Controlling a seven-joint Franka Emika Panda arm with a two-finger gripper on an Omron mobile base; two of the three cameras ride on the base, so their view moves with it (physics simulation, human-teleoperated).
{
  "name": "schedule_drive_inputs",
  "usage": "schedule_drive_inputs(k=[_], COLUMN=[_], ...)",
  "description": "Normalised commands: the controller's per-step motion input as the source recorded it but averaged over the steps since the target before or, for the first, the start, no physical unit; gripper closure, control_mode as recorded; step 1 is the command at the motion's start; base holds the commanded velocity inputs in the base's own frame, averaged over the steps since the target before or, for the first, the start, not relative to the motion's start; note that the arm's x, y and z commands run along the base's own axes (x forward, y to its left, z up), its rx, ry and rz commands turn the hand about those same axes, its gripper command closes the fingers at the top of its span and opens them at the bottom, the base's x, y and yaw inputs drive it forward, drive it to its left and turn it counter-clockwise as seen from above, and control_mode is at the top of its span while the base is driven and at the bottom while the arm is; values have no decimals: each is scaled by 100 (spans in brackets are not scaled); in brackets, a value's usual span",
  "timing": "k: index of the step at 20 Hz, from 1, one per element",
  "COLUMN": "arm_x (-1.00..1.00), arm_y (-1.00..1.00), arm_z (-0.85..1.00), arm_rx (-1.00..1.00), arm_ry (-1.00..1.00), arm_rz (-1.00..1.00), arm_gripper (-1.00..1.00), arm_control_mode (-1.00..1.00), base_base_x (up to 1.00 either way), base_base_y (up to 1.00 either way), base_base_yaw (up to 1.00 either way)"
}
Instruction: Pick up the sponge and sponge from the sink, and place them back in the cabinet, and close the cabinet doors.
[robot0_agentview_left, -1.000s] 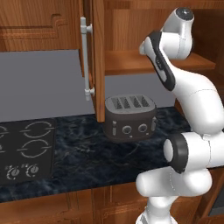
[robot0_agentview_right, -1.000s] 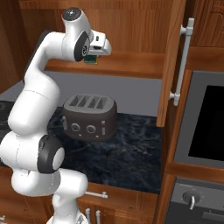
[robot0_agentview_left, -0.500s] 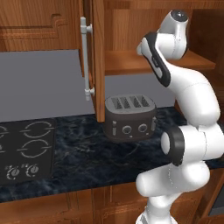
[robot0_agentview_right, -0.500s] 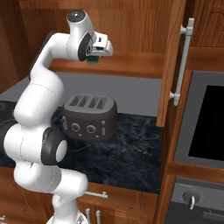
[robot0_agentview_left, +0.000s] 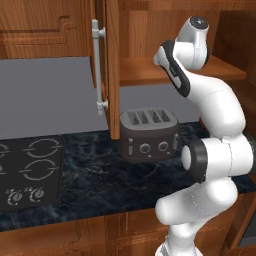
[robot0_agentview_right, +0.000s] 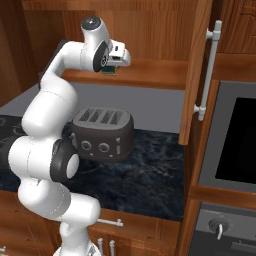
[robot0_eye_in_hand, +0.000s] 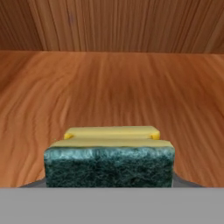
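My gripper (robot0_agentview_right: 112, 69) is raised to the cabinet shelf (robot0_agentview_right: 150, 75) and is shut on a sponge (robot0_agentview_right: 108, 72). In the hand view that sponge (robot0_eye_in_hand: 109, 161) sits close in front, dark green scouring face toward the camera and yellow body behind, just above the wooden shelf (robot0_eye_in_hand: 109, 87). It hides the fingertips. Both cabinet doors stand open: the left door (robot0_agentview_left: 113, 70) with its silver handle (robot0_agentview_left: 98, 70), and the right door (robot0_agentview_right: 198, 70) with its handle (robot0_agentview_right: 210, 70). The sink is out of view.
A dark toaster (robot0_agentview_left: 148, 134) (robot0_agentview_right: 102, 133) stands on the black marble counter (robot0_agentview_left: 95, 175) directly under the shelf. A stovetop (robot0_agentview_left: 27, 172) lies at the left. A built-in oven (robot0_agentview_right: 235, 140) fills the wall right of the open right door.
The hand has eased a little further in over the shelf edge with the sponge still gripped, and the arm's elbow has shifted. Doors and toaster have not moved.
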Motion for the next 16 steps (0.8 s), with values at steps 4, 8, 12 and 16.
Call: schedule_drive_inputs(k=[4,8,12,16], arm_x=[27,24,9,0], arm_y=[0,0,0,0], arm_z=[-12,-7,0,0], arm_rx=[0,0,0,0], arm_ry=[0,0,0,0], arm_rz=[0,0,0,0], arm_gripper=[100,100,-100,-100], arm_control_mode=[-100,-100,-100,-100], base_base_x=[0,0,0,0], base_base_y=[0,0,0,0], base_base_yaw=[0,0,0,0])
